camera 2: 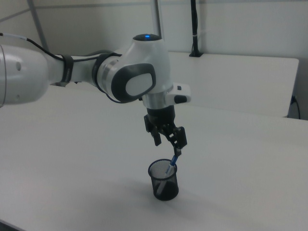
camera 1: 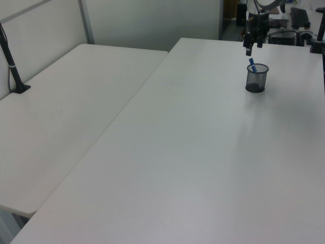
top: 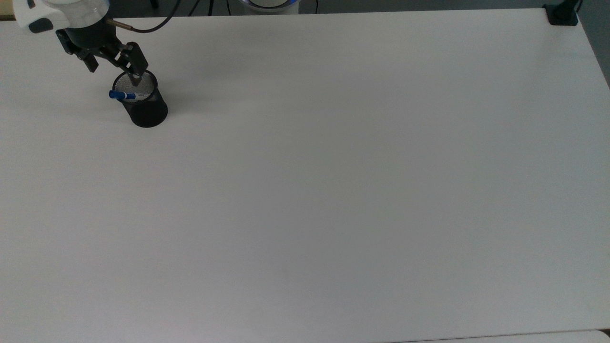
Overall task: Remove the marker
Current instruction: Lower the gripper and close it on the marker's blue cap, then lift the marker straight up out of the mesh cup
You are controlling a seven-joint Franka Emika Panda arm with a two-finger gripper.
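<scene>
1. Nearest in the right view, a black mesh cup (camera 2: 163, 180) stands upright on the white table (camera 2: 231, 168), with bare tabletop all around it.
2. Inside the cup leans the marker (camera 2: 171, 167), its white barrel down in the mesh and its blue cap sticking out over the rim toward the right view's right.
3. Just above the cap hangs the gripper (camera 2: 167, 143), fingers spread apart and holding nothing.
4. One fingertip (camera 2: 177, 151) sits right at the marker's tip in the right view; whether they touch cannot be told.
5. From the top view, the gripper (top: 114, 74) overlaps the cup's (top: 142, 101) far rim, while the marker (top: 125, 95) lies across the opening, cap toward the top view's left.
6. Farther back, the white arm (camera 2: 72, 72) stretches away toward the right view's left.
7. Farthest in the left view, the gripper (camera 1: 253, 49) hovers over the cup (camera 1: 256, 78).
</scene>
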